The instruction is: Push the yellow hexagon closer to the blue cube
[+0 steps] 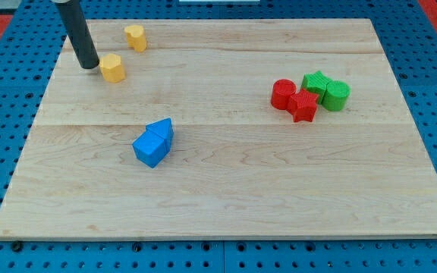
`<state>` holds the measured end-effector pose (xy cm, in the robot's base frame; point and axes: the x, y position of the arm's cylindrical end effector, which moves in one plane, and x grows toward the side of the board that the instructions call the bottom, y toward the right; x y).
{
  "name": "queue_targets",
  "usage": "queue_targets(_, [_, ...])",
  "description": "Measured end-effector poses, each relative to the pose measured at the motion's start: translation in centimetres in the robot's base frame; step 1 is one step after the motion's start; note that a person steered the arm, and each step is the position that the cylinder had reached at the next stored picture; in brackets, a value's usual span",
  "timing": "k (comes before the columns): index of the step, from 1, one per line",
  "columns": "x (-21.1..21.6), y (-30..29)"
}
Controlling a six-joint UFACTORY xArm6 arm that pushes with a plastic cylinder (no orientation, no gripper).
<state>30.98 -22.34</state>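
Wooden table [279, 189], push step underway: my tip [89, 66] sits just left of the yellow hexagon [112, 67] at upper left, blue cube [150, 149] well below-right, no gripper on this rig, so next I need a down-right shove.

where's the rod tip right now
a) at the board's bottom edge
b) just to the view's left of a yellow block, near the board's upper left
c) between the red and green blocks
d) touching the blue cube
b: my tip sits just to the view's left of the yellow hexagon, in the upper left part of the board, well above the blue cube.
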Motion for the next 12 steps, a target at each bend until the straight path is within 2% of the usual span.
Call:
queue_targets(1, [-0.1, 0.9])
queue_targets(3, [-1.2, 6.4])
queue_targets(4, [4.2, 9.0])
queue_targets(5, [6.3, 9.0])
queue_targets(6, [3.6, 8.8])
queue_targets(8, [3.0, 4.9])
queue_targets(9, [6.4, 5.7])
queue_targets(10, [9.5, 9.7])
queue_targets(11, [13.8, 11.2])
queue_targets(12, [12.3, 9.0])
